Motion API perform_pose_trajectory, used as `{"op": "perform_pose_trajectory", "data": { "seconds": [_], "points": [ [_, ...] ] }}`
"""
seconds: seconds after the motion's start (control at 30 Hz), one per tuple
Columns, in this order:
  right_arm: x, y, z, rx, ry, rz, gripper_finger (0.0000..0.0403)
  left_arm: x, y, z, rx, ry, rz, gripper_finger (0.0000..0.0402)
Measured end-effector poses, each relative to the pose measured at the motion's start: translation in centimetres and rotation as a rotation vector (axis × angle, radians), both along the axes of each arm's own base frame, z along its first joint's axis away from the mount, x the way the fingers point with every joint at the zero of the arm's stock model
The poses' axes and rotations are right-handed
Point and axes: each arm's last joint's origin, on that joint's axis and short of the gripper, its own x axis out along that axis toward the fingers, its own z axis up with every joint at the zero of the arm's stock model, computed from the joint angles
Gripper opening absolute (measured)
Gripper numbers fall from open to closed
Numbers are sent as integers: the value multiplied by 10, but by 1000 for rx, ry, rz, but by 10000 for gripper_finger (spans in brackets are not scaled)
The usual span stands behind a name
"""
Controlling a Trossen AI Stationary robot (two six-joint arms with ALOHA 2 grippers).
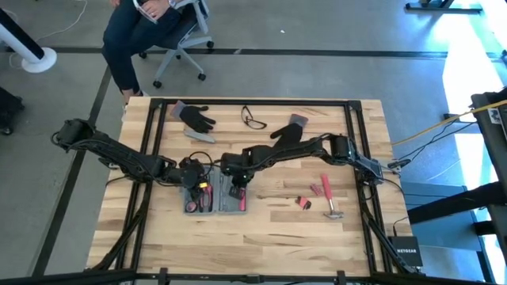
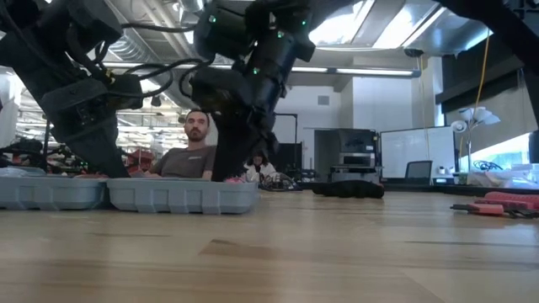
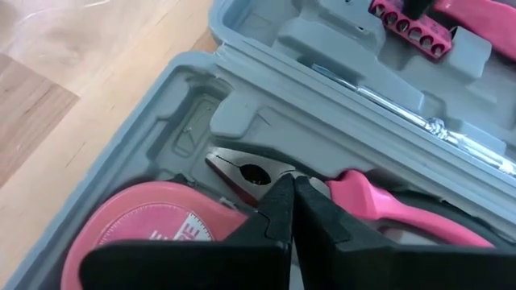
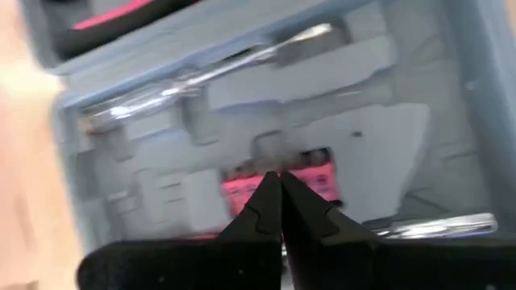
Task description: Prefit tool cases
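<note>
Table: a pale butcher-block wooden table (image 1: 301, 229) with a black metal frame along its edges; the near half of the board is bare wood.
Room: grey floor past the far edge, where a seated person (image 1: 146, 32) on a wheeled office chair waits; the low view shows an office space with ceiling lights behind.
Case position: the flat blue-grey plastic tool case with rounded corners (image 1: 215, 198) lies opened flat left of the table's centre, its two halves side by side.
Case axis: each half runs long from the far side toward the near side; the pair together spread left to right, hinge line between them.
Case contents: pink-handled pliers (image 3: 363, 201) and a round pink tape measure (image 3: 153, 234) sit in moulded recesses of the left half; a small pink piece (image 4: 274, 181) sits in the right half.
Room to move: bare board in front of the case; on its right, apart, lie a pink-handled hammer (image 1: 329, 198) and small pink tools (image 1: 304, 203).
Far edge: two black gloves (image 1: 195, 116), safety glasses (image 1: 253, 120).
Left gripper (image 3: 290, 189): fingers pressed together, empty, tip just over the pliers' head.
Right gripper (image 4: 279, 181): fingers pressed together, empty, over the right half.
</note>
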Motion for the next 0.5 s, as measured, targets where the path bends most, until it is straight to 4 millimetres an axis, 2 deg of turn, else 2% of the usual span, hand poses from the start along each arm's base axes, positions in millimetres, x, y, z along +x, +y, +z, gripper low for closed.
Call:
{"op": "perform_pose_trajectory", "data": {
  "seconds": [0.5],
  "points": [
    [4,8,-21,11,21,49,0,0,0,0,2,1,6,0]
  ]
}}
